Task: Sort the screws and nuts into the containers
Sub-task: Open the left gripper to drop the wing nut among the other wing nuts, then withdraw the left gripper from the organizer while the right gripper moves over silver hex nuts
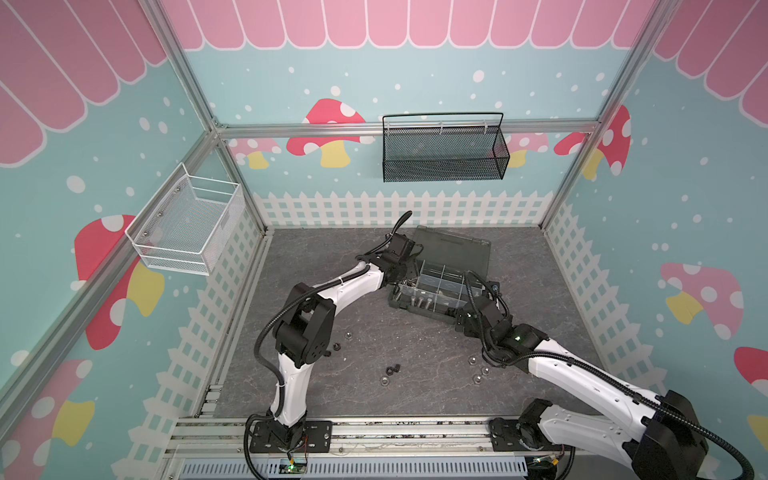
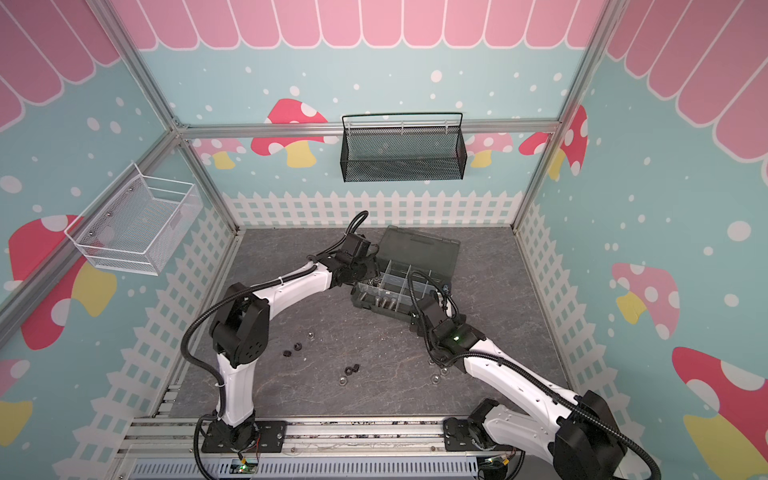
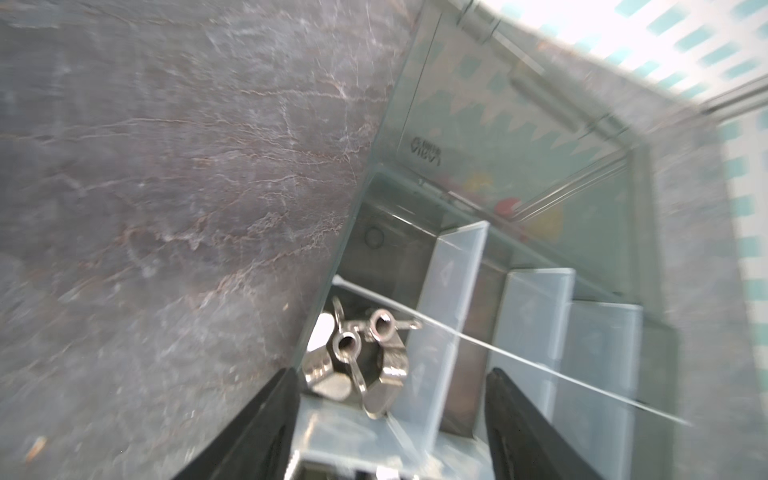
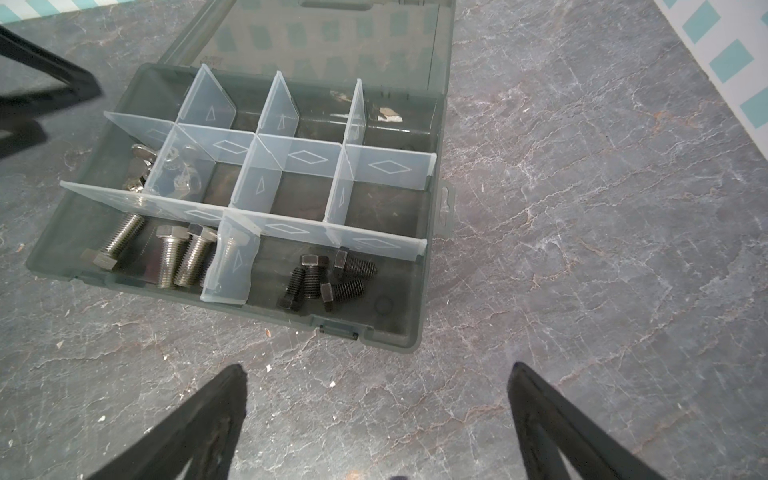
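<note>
Lying flat, silver screws [image 4: 193, 262] roughly parallel, black screws [image 4: 311, 278] crisscrossed

Left arm [image 1: 349, 286]: lower link stands nearly upright from its base, elbow bent hard, white forearm stretched away toward the back middle. Wrist tips down at the far end. Left gripper [image 3: 392, 374]: black fingers [image 3: 266, 424] spread well apart, nothing pinched between them, pointing steeply down.

Right arm [image 1: 582, 374]: lies low and long, running from the near right corner inward toward the middle, wrist bent a little downward. Right gripper [image 4: 377, 369]: fingers set wide, empty, angled forward and down, touching nothing.

The two grippers sit near each other but apart. The arms do not cross.
</note>
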Controlling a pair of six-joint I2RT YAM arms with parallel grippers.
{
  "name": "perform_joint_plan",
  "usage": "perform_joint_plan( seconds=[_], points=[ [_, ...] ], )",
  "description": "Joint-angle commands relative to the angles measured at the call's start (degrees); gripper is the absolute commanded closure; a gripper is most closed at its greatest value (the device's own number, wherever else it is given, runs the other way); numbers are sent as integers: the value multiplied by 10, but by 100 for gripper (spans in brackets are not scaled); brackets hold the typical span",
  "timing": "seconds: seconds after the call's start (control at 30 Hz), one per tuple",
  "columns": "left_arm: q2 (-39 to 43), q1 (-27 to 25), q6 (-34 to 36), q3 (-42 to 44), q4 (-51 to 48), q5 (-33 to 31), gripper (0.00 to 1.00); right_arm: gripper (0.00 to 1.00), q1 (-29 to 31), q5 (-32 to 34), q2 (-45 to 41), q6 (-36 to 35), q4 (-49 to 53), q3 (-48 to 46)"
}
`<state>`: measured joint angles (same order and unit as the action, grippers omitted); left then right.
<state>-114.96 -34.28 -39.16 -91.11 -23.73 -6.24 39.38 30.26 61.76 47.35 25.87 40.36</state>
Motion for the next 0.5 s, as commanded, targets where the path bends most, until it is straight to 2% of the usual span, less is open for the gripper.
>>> perform_joint_plan(
  seconds=[0.0,0.2,0.47],
  points=[
    [58,-5,-6,34,22,-16,20,3,-2,-11,0,20,34,-1],
    [152,-7,-24,133,38,-36,0,6,-2,-37,-36,37,80,-14],
    [297,-6,-46,271,47,-69,0,11,-2,-95,-66,45,120,-43]
  ],
)
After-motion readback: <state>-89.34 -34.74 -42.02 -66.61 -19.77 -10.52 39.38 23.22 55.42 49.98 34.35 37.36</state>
